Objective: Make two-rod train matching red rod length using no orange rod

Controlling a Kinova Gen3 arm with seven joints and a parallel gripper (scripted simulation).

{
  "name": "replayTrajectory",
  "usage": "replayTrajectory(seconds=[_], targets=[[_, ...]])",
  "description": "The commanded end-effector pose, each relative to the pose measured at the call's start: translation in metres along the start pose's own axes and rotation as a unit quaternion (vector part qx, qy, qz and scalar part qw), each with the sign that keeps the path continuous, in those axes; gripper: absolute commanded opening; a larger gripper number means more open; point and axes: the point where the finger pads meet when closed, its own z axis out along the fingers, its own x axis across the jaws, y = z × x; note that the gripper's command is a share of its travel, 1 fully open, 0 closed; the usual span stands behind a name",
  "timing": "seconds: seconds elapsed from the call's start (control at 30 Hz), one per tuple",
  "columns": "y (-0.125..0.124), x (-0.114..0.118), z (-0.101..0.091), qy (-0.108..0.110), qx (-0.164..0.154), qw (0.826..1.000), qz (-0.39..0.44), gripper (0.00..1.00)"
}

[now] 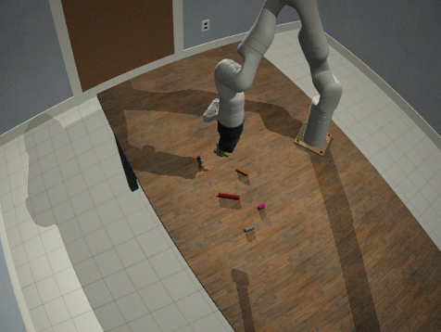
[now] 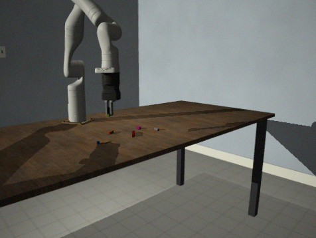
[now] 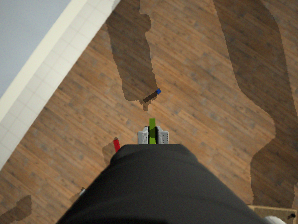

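Lime rod (image 1: 221,152), clamped across its middle by the jaws of the gripper (image 1: 222,151) and carried above the worktop (image 1: 324,241), nearly straight up from where it lay; the wrist view shows the lime rod's end jutting forward between the fingers. Magenta rod (image 1: 261,207), the partner needed to match seven, lies flat near the middle of the worktop, well apart from the lime rod. Red rod (image 1: 229,196) lies flat between the gripper and the magenta rod, nearer the magenta one. Orange rod (image 1: 242,172), not to be used, lies between the gripper and the red rod. Grey rod (image 1: 249,228) lies beyond the magenta rod, toward the near edge. Blue rod (image 1: 198,158) appears to stand on end, beside the gripper toward the left edge in the top view.

Progress, as judged: one rod of the train is picked up and in transit; no train exists. Left to do: lay the lime rod flat end to end with the magenta one, keep the others well apart, and release.
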Motion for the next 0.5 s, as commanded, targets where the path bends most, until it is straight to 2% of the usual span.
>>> replayTrajectory(seconds=[0.0,0.2,0.4,0.47], targets=[[0.021,-0.022,0.0,0.003,-0.001,0.997,-0.082,0.24],[0.062,-0.057,0.0,0.004,-0.001,0.976,-0.218,0.24],[0.109,-0.087,-0.001,0.003,0.0,0.937,-0.35,0.24],[0.109,-0.087,-0.001,0.003,0.0,0.937,-0.35,0.24]])
